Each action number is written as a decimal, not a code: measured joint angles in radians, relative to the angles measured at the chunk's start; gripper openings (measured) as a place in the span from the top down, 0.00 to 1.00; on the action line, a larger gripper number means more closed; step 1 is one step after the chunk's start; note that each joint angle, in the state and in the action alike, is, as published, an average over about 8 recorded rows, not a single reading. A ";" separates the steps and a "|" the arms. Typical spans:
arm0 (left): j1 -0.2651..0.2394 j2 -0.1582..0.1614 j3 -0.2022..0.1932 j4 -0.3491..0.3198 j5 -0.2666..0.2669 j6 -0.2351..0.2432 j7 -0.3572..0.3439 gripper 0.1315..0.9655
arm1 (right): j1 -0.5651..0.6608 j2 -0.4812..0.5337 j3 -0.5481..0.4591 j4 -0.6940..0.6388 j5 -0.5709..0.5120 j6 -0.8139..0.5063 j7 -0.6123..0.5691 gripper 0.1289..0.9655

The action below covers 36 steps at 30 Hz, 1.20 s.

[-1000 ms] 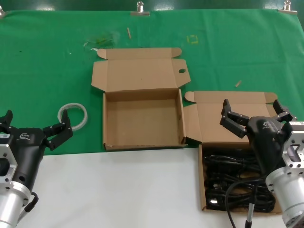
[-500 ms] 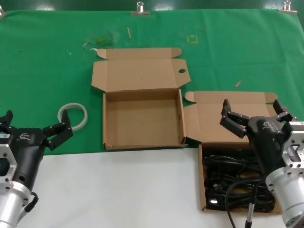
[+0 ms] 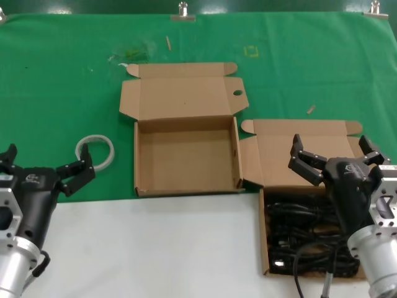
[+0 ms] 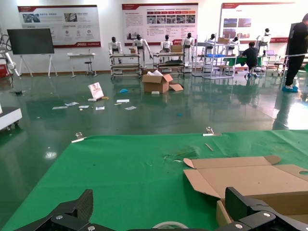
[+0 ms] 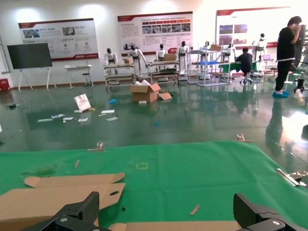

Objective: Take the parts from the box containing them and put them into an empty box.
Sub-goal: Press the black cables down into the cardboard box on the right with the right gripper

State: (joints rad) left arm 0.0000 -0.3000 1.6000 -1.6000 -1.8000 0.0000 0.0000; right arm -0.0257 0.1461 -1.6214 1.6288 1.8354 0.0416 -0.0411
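The coiled black power cables (image 3: 305,233) are lying tangled in the right-hand cardboard box (image 3: 291,146), looking limp, glossy and light; gripping across a bundle's middle seems safest. The right gripper (image 3: 335,158) is hovering over them, fingers spread. The empty box (image 3: 186,155) is sitting alongside. The left gripper (image 3: 43,162) is waiting, spread, near the tape ring (image 3: 95,151).

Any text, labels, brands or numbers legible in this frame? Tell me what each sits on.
None can be read.
Left pincer housing: a small white logo, too small to read.
Right pincer housing: the same kind of logo, too small to read.
Wall posters: printed headings and photos, too blurred to read.
Both boxes, the cables and the tape ring: no print visible.
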 joint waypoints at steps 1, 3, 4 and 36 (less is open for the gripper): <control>0.000 0.000 0.000 0.000 0.000 0.000 0.000 0.00 | -0.006 0.000 -0.002 0.005 0.001 0.006 -0.003 0.00; 0.000 0.000 0.000 0.000 0.000 0.000 0.000 0.00 | -0.016 0.000 -0.007 0.014 0.006 0.018 -0.008 0.00; 0.000 0.000 0.000 0.000 0.000 0.000 0.000 0.00 | -0.021 0.000 -0.010 0.019 0.009 0.025 -0.011 0.00; 0.000 0.000 0.000 0.000 0.000 0.000 0.000 0.00 | -0.243 0.000 -0.208 0.188 0.373 0.443 -0.581 0.00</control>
State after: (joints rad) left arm 0.0000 -0.3000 1.6000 -1.6000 -1.7999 0.0000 -0.0001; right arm -0.2689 0.1459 -1.8297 1.8171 2.2084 0.4845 -0.6219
